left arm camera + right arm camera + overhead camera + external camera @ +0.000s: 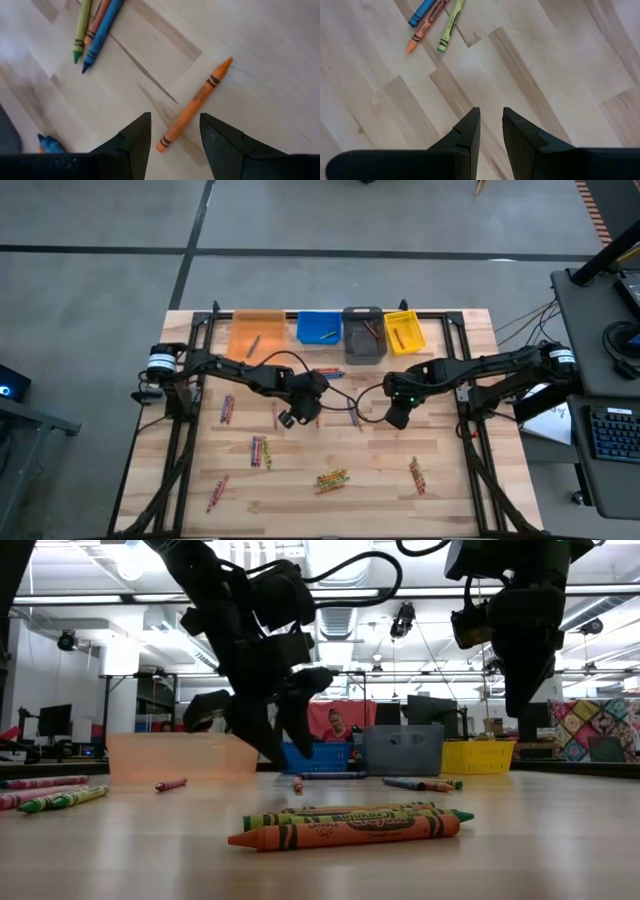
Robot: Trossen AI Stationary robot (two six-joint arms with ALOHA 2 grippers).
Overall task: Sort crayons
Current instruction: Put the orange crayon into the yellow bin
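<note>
We see few crayons (261,451) binned (most still litter the table (470,500)); our left gripper (172,132) hovers open, empty, over an orange crayon (195,104).

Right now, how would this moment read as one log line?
left gripper: open above orange crayon | right gripper: open, empty, over bare table

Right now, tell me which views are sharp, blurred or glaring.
Low view: near orange crayon sharp, bins behind soft, ceiling lights glaring. Left wrist view: orange crayon crisp, with soft shadows on the table. Right wrist view: evenly lit, no glare.
</note>
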